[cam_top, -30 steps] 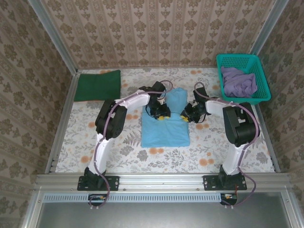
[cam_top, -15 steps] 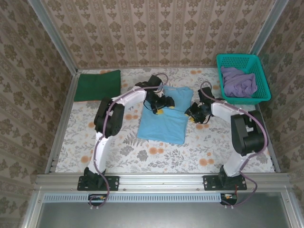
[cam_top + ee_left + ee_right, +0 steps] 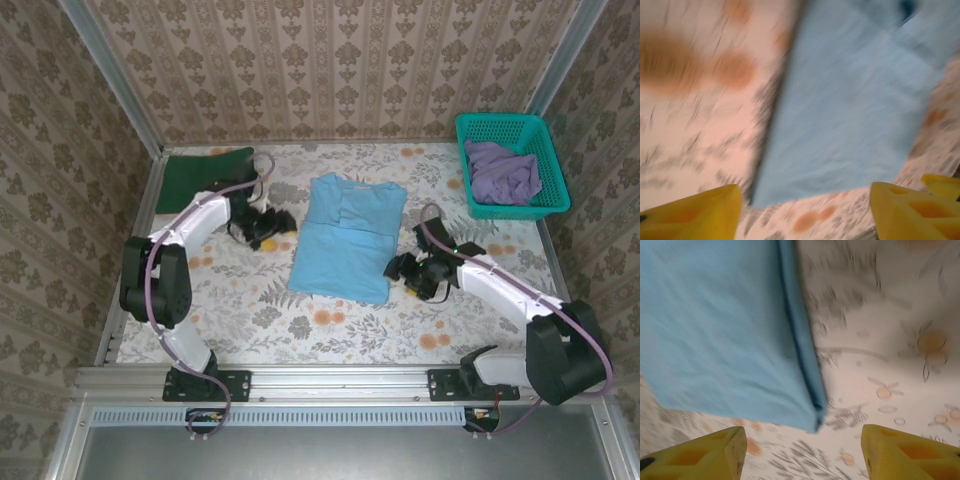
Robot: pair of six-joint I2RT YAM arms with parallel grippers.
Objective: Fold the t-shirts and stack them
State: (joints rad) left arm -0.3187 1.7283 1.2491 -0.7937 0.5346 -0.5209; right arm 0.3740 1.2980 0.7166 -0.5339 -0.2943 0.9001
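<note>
On the bench (image 3: 450,320) center, light blue t-shirt (image 3: 348,237) lies folded; left pincer (image 3: 274,227) and right pincer (image 3: 398,268) flank it, both released, empty. Dark green t-shirt (image 3: 200,178) far-left; purple t-shirt (image 3: 502,172) in teal basket (image 3: 510,122).

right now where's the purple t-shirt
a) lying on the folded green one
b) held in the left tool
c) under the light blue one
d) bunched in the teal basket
d: the purple t-shirt sits crumpled inside the teal mesh basket at the table's far right corner.
</note>
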